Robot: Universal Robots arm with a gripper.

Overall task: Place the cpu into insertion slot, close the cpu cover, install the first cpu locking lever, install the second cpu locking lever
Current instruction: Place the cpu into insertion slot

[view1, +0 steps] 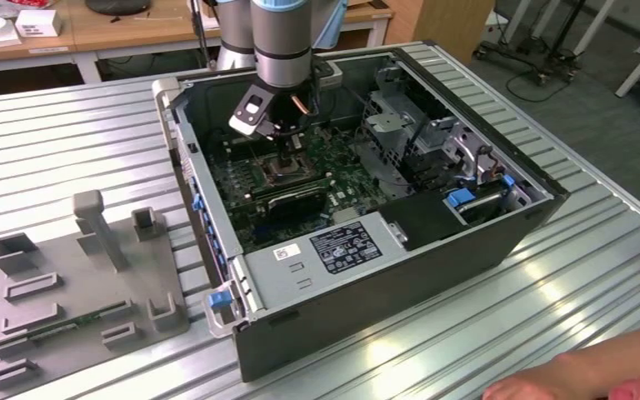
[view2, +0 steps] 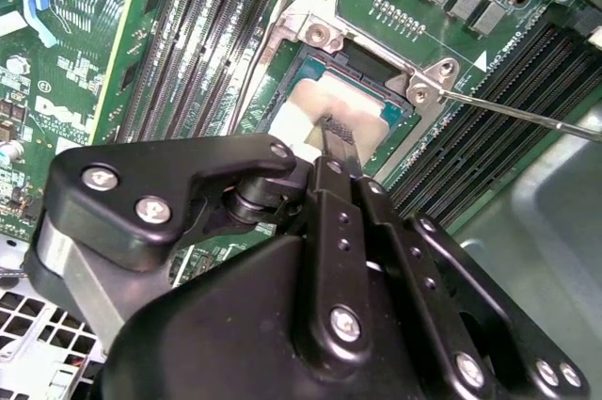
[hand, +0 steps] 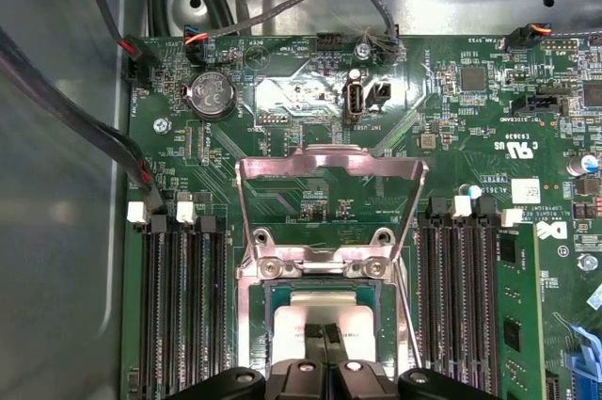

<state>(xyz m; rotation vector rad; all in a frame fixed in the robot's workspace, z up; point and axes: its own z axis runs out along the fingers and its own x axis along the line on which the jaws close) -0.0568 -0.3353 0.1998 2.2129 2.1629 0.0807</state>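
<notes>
A silver-grey cylindrical robot arm, ringed by a dark joint band and trimmed in pale blue near its upper end, carries a black-and-white camera block at its wrist, with a copper-coloured part beside it, in the exterior view. In the second wrist view, the matte black end effector shows rounded, hinged link plates fastened with bright silver screws, a strip of bare silver metal along one side, and narrow black fingers with ribbed faces.
</notes>
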